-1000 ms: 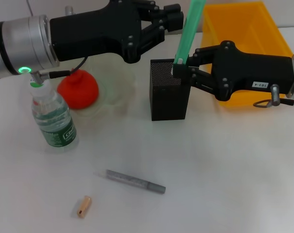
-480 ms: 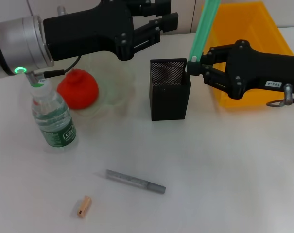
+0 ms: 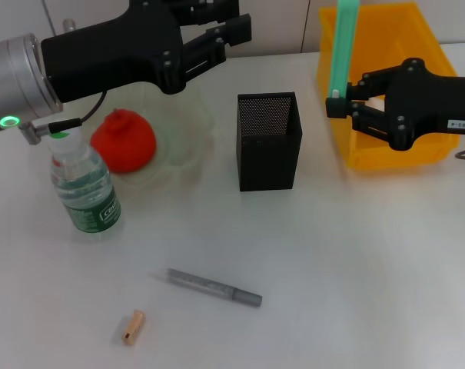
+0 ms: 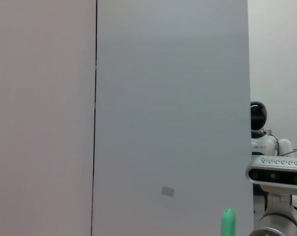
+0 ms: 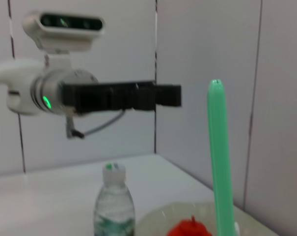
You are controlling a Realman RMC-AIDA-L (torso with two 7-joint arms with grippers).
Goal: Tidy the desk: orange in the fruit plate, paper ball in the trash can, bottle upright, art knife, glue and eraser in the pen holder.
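Right pincer [image 3: 341, 98] clamps green stick [image 3: 342, 46] upright, pen holder [image 3: 268, 141] beside and below. Next: shift over holder mouth, lower, release. Left pincer [image 3: 230, 29] raised, gap unclear.

The head camera looks steeply down on the white worktop [image 3: 355, 261] from close above. The left wrist camera faces level toward a wall, catching the green stick [image 4: 228, 222] tip. The right wrist camera looks across the worktop, sharing that stick, bottle [image 5: 114, 206] and orange [image 5: 192, 229] with the head view.
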